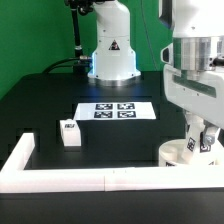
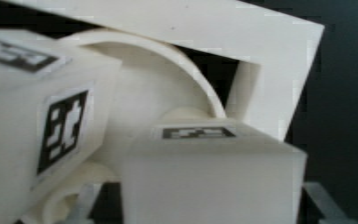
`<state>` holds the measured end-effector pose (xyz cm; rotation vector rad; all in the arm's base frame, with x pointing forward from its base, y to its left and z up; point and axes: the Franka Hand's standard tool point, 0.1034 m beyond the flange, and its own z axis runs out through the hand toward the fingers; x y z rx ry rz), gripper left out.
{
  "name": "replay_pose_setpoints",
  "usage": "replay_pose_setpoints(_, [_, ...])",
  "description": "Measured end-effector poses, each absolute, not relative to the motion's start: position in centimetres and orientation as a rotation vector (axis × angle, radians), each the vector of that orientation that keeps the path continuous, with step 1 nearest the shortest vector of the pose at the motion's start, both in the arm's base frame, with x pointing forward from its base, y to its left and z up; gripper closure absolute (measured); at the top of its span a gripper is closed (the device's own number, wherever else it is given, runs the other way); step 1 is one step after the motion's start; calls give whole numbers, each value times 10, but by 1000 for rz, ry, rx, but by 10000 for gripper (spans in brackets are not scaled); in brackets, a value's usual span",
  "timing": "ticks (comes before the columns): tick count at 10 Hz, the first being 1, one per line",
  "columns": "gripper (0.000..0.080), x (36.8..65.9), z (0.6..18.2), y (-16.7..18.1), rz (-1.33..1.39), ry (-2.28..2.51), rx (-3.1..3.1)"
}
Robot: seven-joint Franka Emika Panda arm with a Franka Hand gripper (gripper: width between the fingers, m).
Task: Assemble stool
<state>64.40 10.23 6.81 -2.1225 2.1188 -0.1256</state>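
The round white seat (image 1: 176,154) lies in the corner of the border wall at the exterior view's right. My gripper (image 1: 201,140) is down on it, shut on a white leg block (image 2: 202,170) that has a marker tag on its end face. In the wrist view that block fills the gap between the jaws, and a second tagged leg block (image 2: 51,110) stands right beside it against the seat's curved rim (image 2: 158,60). A third leg block (image 1: 69,134) stands alone on the table at the exterior view's left.
The marker board (image 1: 116,111) lies mid-table. The long white border wall (image 1: 90,178) runs along the front edge and turns up at the exterior view's left (image 1: 20,152); it also shows in the wrist view (image 2: 265,45) behind the seat. The robot base (image 1: 110,55) stands at the back.
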Motion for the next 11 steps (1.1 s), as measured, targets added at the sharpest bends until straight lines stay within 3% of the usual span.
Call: replay_pose_setpoints(11, [462,642,67,126,-37,2583,-1130])
